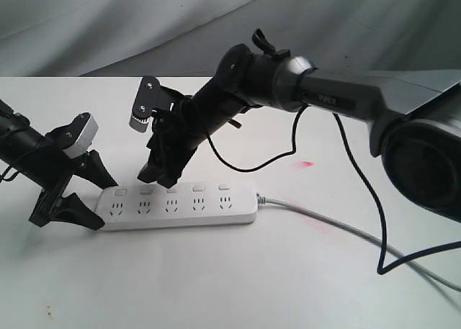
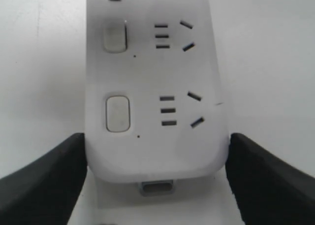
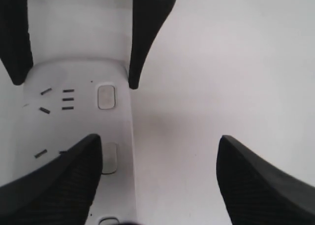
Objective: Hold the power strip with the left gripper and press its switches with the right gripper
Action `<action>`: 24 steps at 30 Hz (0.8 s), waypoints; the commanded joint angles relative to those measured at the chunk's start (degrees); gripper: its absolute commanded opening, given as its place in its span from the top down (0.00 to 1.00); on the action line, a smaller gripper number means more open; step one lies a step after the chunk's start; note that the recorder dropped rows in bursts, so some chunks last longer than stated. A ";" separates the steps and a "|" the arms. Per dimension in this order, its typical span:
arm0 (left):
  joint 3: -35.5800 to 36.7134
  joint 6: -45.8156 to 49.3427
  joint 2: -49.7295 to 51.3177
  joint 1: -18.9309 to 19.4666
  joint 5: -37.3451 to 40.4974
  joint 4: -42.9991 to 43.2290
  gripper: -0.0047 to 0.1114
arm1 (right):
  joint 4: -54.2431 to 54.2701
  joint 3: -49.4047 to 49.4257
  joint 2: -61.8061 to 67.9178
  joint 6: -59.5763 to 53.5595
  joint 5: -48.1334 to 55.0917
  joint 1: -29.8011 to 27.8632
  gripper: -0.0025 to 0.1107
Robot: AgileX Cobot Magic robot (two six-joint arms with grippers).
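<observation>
The white power strip [image 1: 180,208] lies flat on the white table, its grey cord [image 1: 346,224] running off to the right. My left gripper [image 1: 101,199] straddles the strip's left end. In the left wrist view its fingers [image 2: 44,180] press against both long sides of the power strip [image 2: 152,77], so the left gripper [image 2: 156,139] is shut on it. My right gripper [image 1: 158,179] hangs open just above the row of switches [image 1: 171,189]. In the right wrist view one finger [image 3: 54,180] covers part of the strip [image 3: 74,82] beside a switch [image 3: 109,158]. The right gripper [image 3: 157,180] holds nothing.
The right arm's black cable [image 1: 382,250] loops down over the table on the right, beside the cord. A small red spot [image 1: 307,163] marks the tabletop behind the strip. The thick dark arm base [image 1: 425,163] fills the right edge. Grey cloth hangs behind the table.
</observation>
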 commanded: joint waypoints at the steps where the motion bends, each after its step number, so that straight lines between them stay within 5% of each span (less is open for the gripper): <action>1: -0.26 0.23 -0.14 -0.19 0.23 -0.31 0.64 | 0.02 0.26 1.34 -0.35 -0.50 0.42 0.43; 24: -0.26 0.23 -0.14 -0.19 0.23 -0.31 0.64 | -2.06 0.26 3.66 0.89 -1.89 1.34 0.43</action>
